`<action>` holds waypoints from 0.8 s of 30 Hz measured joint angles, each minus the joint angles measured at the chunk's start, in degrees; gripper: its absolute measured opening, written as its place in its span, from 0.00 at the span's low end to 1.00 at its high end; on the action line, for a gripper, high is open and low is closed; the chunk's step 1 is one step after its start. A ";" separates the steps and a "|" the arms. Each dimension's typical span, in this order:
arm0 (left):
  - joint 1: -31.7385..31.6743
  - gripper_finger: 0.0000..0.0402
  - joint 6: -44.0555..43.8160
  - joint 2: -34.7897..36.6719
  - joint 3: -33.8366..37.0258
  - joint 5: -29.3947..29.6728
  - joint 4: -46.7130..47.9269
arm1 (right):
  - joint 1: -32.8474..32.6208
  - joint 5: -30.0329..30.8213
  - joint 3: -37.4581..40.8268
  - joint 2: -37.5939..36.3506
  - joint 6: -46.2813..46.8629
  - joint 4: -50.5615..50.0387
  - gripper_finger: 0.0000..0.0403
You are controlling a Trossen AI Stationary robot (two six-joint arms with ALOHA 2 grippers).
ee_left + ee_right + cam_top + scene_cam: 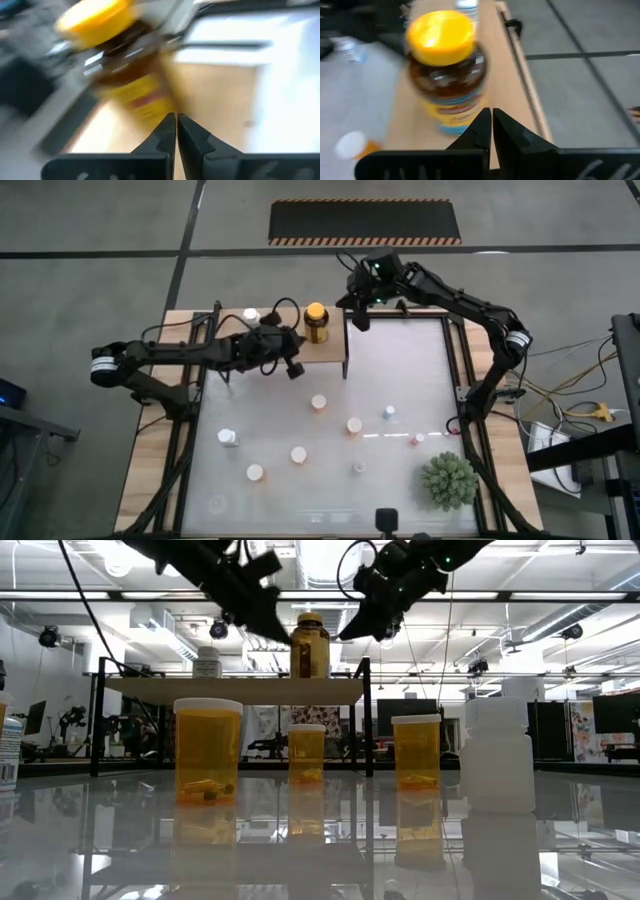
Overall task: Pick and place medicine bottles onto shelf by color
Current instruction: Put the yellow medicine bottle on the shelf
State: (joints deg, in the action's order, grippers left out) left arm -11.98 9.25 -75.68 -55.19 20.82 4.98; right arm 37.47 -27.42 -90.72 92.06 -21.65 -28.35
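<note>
The shelf [325, 352] [235, 690], a light-wood board on a black frame, stands at the table's far left. On it stand the dark amber, yellow-capped jar [316, 323] [310, 645] [125, 75] [447, 75] and a white bottle [250, 315] [207, 662], each on its base. My left gripper [296, 352] [176, 117] hovers shut over the shelf, just left of the jar. My right gripper [358, 320] [491, 112] is shut too, in the air just right of the jar, past the shelf's right edge. Neither holds anything.
Loose bottles stand on the white table: orange ones [319, 402] [354, 425] [298, 454] [255, 472] and small white ones [229, 437] [389, 412]. A spiky green plant [448, 480] sits at the near right corner.
</note>
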 joint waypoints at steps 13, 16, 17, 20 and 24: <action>-1.81 0.00 0.09 -2.73 3.35 5.29 -11.15 | -1.76 -4.82 0.17 5.45 2.26 5.64 0.02; -2.82 0.00 0.60 -2.39 3.81 7.09 -10.87 | -2.11 -5.09 0.17 4.77 1.56 2.28 0.02; -3.23 0.00 1.10 -2.23 3.97 8.11 -10.83 | -2.18 -5.62 0.17 4.34 1.50 0.74 0.02; -4.26 0.00 2.08 -2.20 4.38 10.57 -10.98 | -2.57 -6.82 0.17 3.16 1.21 -2.94 0.02; -4.80 0.00 2.21 -1.93 4.83 10.65 -10.40 | -2.71 -6.17 0.17 1.87 0.70 -6.62 0.02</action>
State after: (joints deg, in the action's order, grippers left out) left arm -16.78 11.46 -77.61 -50.36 31.47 -5.42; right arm 34.76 -33.59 -90.54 93.93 -20.95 -34.97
